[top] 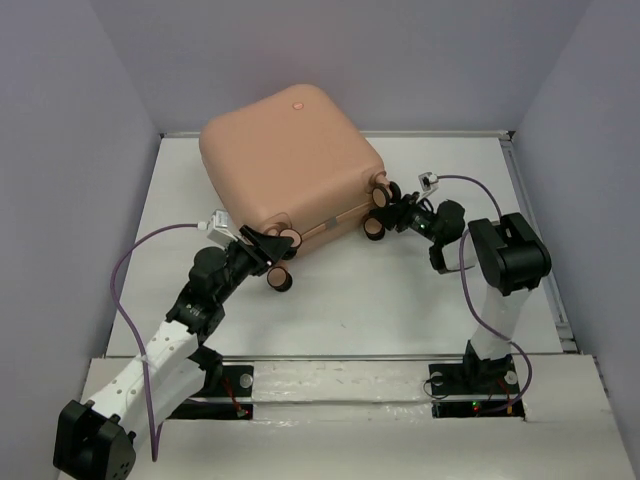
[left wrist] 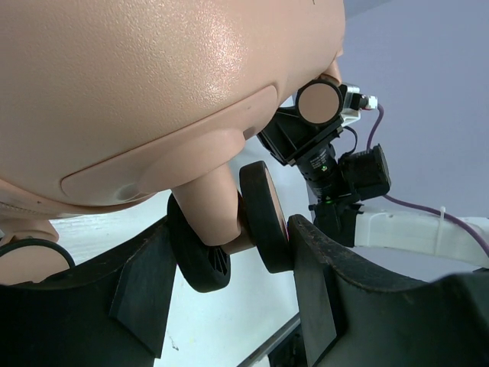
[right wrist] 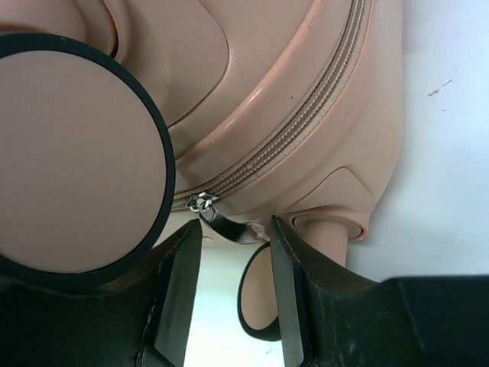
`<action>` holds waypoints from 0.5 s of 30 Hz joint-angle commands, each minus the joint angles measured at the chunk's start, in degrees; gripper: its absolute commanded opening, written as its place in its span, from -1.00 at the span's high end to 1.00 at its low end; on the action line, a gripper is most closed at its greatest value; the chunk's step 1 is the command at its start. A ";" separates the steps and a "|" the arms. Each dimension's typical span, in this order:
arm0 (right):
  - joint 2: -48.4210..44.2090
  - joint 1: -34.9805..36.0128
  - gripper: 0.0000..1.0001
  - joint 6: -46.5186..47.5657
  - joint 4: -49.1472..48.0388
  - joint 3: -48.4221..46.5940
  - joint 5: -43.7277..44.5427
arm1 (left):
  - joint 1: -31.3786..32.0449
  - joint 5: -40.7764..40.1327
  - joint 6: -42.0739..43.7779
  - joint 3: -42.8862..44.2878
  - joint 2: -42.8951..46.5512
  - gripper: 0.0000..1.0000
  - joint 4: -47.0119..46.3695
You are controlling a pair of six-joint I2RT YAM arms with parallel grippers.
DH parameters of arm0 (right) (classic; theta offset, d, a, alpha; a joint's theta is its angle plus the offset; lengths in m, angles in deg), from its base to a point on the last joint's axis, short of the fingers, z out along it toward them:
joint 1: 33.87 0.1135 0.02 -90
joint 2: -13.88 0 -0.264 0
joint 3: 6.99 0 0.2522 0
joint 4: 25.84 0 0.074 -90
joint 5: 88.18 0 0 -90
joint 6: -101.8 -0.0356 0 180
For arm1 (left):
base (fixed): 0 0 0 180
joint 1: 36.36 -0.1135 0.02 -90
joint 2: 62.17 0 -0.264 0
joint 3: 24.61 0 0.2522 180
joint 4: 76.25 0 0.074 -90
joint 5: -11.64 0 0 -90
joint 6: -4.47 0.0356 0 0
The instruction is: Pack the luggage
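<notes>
The luggage (top: 290, 160) lies closed on the white bench (top: 400, 300), towards the back and a little left of the middle. Its broad peach-pink shell faces up, with a small round dimple (top: 296, 104) near the far edge. The wheels are on the side that faces the arms.

The left hand (left wrist: 233, 233) is at the near left corner of the luggage. In the left wrist view a double caster (left wrist: 200, 252), two dark wheels on a peach stem, sits between the two black fingers. One finger (left wrist: 145, 290) lies against the outer wheel on one side, and the other finger lies against the wheel on the other side. So this hand grips the caster.

The right hand (right wrist: 234, 233) is at the near right corner. In the right wrist view its fingers stand apart, and white bench shows in the gap between them. The zipper (right wrist: 306, 122) runs along the seam of the shell, and its metal pull tab (right wrist: 225, 224) hangs just at the fingertips, between them. Neither finger clamps it, so this hand is open. A large wheel (right wrist: 69, 153) with a peach face and a black rim fills the left part of this view, just beside the left finger.
</notes>
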 commanded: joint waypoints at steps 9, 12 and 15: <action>1.59 1.87 0.36 0.79 -23.56 -6.67 4.52 | 1.14 7.51 3.96 -0.25 1.43 0.88 -6.46; 1.85 1.87 0.56 -0.35 -25.14 -6.85 5.22 | 1.14 7.33 3.96 -0.26 1.25 0.88 -6.46; 1.59 2.40 0.74 -1.67 -25.14 -7.20 4.70 | 1.14 7.33 3.96 0.01 0.81 0.89 -6.63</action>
